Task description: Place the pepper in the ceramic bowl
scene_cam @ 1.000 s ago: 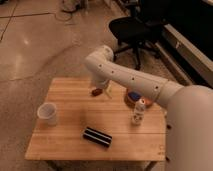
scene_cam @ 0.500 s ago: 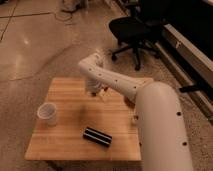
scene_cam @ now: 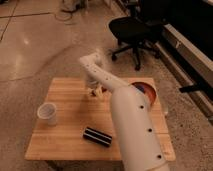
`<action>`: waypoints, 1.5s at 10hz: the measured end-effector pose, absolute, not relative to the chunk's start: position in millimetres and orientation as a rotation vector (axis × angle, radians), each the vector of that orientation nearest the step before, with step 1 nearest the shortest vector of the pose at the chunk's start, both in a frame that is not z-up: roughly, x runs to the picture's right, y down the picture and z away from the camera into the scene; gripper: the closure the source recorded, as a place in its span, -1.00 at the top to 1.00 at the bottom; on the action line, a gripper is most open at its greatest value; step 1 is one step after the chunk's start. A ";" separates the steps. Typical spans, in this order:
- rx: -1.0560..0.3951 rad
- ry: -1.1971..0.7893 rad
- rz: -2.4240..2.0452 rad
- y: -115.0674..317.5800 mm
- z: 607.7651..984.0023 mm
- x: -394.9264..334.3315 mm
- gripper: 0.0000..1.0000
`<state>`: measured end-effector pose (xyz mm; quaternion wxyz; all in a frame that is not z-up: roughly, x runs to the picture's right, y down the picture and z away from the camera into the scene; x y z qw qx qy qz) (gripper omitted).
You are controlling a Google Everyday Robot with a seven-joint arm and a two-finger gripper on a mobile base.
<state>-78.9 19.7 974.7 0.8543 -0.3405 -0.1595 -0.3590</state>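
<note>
Now the gripper [scene_cam: 95,91] has been lowered, fingers apart, onto the wooden surface [scene_cam: 65,117]; the small dark red pepper is hidden beneath it, apparently ungrasped, near the round orange-brown ceramic bowl [scene_cam: 152,88].

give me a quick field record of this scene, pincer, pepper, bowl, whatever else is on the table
pincer: open, low over the table's far middle, nothing visibly held
pepper: not made out; possibly hidden at the pincer
ceramic bowl: far right of the table, partly behind the arm, blue patch inside
arm: reaches in from the near right
white cup: upright, left side
black block: lying flat near the front edge
table: wooden
</note>
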 end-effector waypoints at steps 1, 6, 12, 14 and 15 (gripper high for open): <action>-0.715 -0.328 -0.727 15.3 982.4 -76.4 0.60; -0.651 -0.327 -0.585 0.0 1022.4 -53.4 0.60; -0.577 -0.369 -0.548 -19.5 1027.2 -29.8 -0.40; -0.563 -0.403 -0.559 -30.2 1013.5 -26.8 -0.77; -0.552 -0.420 -0.565 -37.7 1004.6 -20.8 -0.96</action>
